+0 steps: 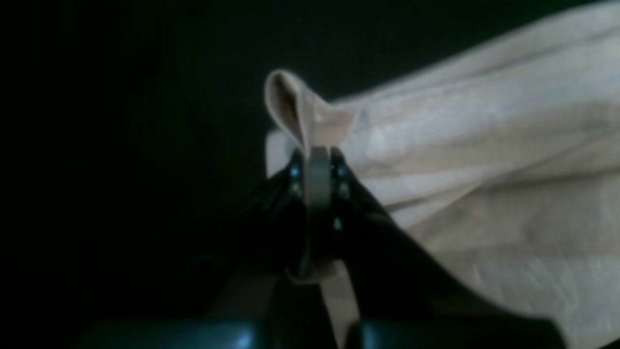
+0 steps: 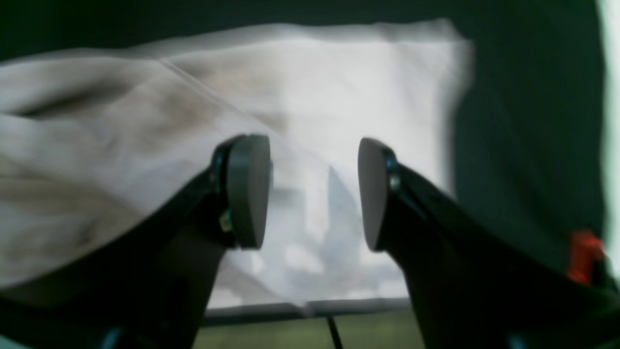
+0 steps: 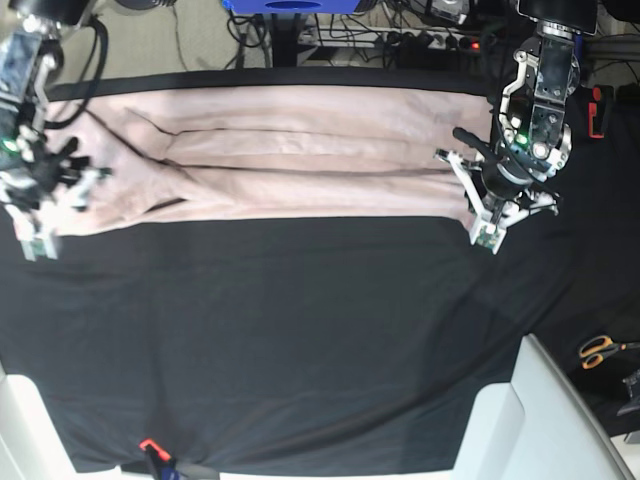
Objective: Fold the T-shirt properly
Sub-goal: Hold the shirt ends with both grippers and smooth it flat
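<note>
Black cloth backs the left wrist view, where the left gripper (image 1: 317,167) pinches an edge fold of the soft, limp T-shirt (image 1: 484,160); the right wrist view shows the right gripper (image 2: 314,194) with jaws spread, empty; from the base view, the shirt spans the worktop's (image 3: 300,340) far edge, no writing legible.

There is one T-shirt (image 3: 280,165), pale pink, on one desk (image 3: 300,340) with a black cloth. Two robot arms are there, each with one claw: left claw (image 3: 478,205), right claw (image 3: 45,215). One pair of scissors (image 3: 600,350) lies at the side.
</note>
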Tool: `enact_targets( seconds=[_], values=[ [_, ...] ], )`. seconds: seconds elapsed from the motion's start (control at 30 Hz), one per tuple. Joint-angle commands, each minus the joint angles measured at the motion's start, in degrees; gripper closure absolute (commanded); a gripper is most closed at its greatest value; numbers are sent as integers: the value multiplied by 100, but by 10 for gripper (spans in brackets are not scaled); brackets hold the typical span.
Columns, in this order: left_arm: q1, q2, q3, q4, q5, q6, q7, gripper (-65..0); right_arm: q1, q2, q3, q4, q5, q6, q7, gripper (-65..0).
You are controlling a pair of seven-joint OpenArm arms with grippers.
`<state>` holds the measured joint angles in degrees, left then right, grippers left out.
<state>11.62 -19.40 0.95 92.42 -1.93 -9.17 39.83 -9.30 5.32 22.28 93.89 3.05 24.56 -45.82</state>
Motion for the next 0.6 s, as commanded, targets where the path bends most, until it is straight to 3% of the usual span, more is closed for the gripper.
enact_targets(
  seconds=[0.0, 0.1, 0.23, 0.57],
  values=[
    [-23, -60, -29, 107, 13, 51, -67, 0, 187, 140, -26, -197, -46, -51, 182, -285],
    [-23, -51, -29, 125, 13, 51, -67, 0, 636, 158, 53, -1208, -46, -51, 499, -240],
    [-14, -51, -29, 125, 13, 51, -67, 0, 1014, 351, 202, -2175, -37, -51, 982, -11],
    [47, -51, -29, 81, 13, 51, -76, 0, 1866, 1046, 202, -4461, -37, -86, 1782, -2]
  ],
)
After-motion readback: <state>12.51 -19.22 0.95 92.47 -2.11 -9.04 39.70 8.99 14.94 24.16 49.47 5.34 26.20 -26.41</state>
